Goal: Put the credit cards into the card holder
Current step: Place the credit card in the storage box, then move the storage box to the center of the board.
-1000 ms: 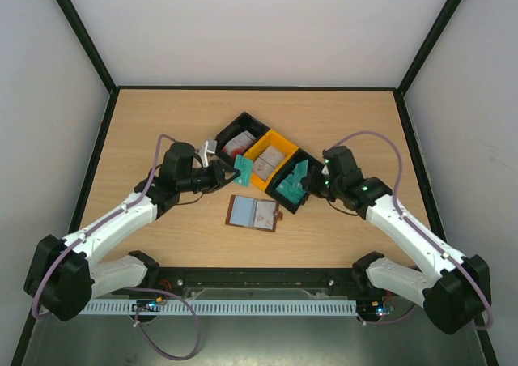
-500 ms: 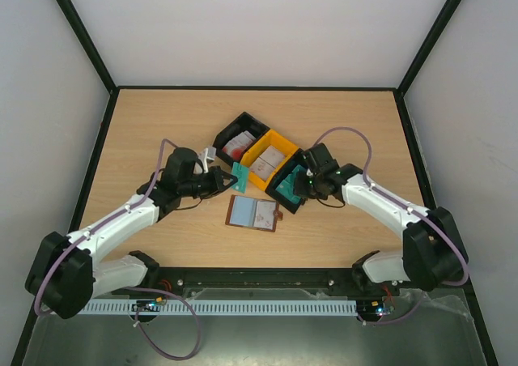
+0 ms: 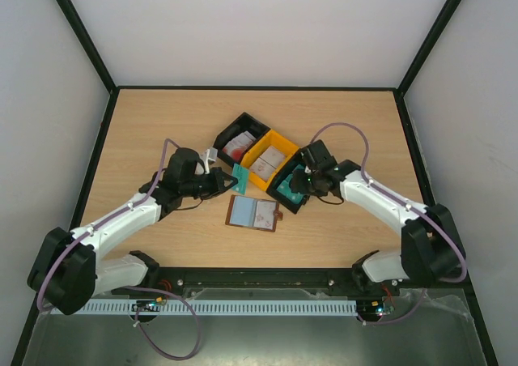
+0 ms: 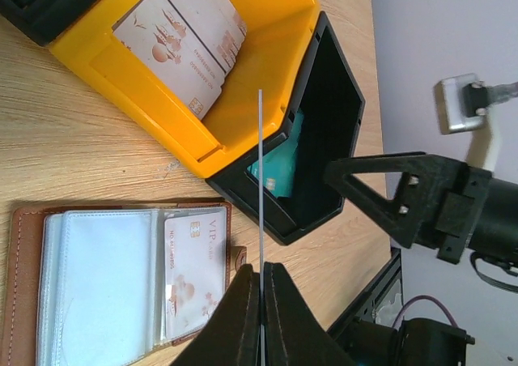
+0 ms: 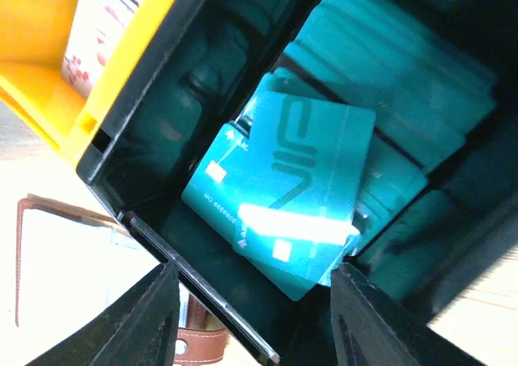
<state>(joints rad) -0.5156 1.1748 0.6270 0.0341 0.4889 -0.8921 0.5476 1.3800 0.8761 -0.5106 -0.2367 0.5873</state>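
Matt, pale wood grain on the table (image 3: 348, 131). Glossy plastic teal cards (image 5: 312, 163) catch glare; yellow bin (image 4: 129, 74) smooth plastic. Brown leather card holder (image 4: 20, 285), sheeny pockets.

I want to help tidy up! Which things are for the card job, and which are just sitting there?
For the job: card holder, teal card in left pincer, teal cards, white cards.
Just sitting there: yellow bin, black bins.

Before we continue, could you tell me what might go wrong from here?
The left claw pinches a teal card by one end only; it could swivel or slip before reaching the card holder. The right claw stands open over overlapping teal cards in the black bin, so it may catch two at once.
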